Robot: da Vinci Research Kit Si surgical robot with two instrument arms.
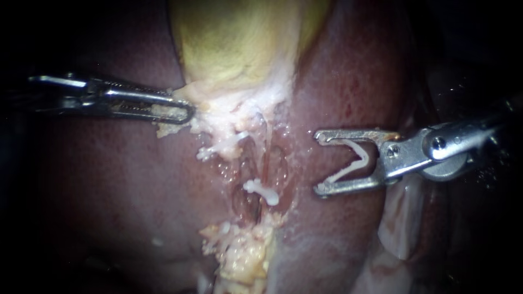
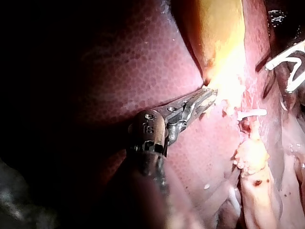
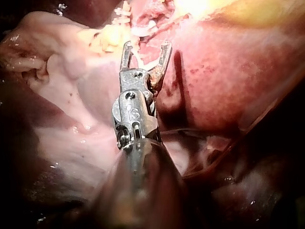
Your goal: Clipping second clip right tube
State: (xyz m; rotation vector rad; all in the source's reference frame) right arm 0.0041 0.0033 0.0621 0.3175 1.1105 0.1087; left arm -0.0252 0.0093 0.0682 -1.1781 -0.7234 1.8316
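The right tube [image 1: 275, 162] runs up and down in the endoscope view, in the bared strip between the lobes of the liver [image 1: 348, 81]. A shut white clip [image 1: 262, 192] lies low across that strip. Off to its right, apart from it and over the liver, the right instrument [image 1: 318, 162] holds a loaded clip [image 1: 353, 160] in its wide claw. The mouth faces the tube, square to its long axis, so the approach looks like a straight move leftward. This instrument is the nearer one. The left instrument [image 1: 182, 112] has its claw clamped narrow on pale tissue [image 1: 229, 117] under the gallbladder [image 1: 234, 43].
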